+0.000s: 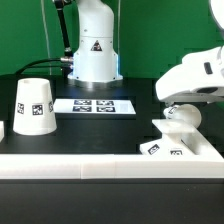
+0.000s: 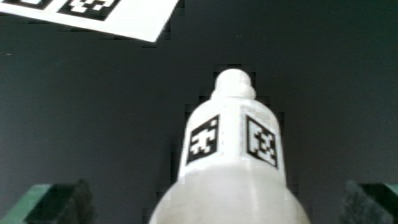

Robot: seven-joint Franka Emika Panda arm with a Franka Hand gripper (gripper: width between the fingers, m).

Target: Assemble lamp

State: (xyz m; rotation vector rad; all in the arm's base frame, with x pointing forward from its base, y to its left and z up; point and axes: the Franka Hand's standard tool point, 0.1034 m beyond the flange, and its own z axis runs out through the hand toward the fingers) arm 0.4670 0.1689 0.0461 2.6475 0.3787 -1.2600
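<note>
The white bulb cylinder, with black-and-white tags on its sides and a narrow rounded end, fills the wrist view between my two dark fingers. My gripper is open, with a dark gap on each side of the bulb. In the exterior view my gripper hangs at the right, just above the low square base. The bulb shows there only as a white piece under the hand. The tapered shade stands at the exterior view's left, wide end down.
The marker board lies flat in the middle of the black table; a corner of it also shows in the wrist view. The arm's white pedestal stands behind. A white rail wall runs along the front.
</note>
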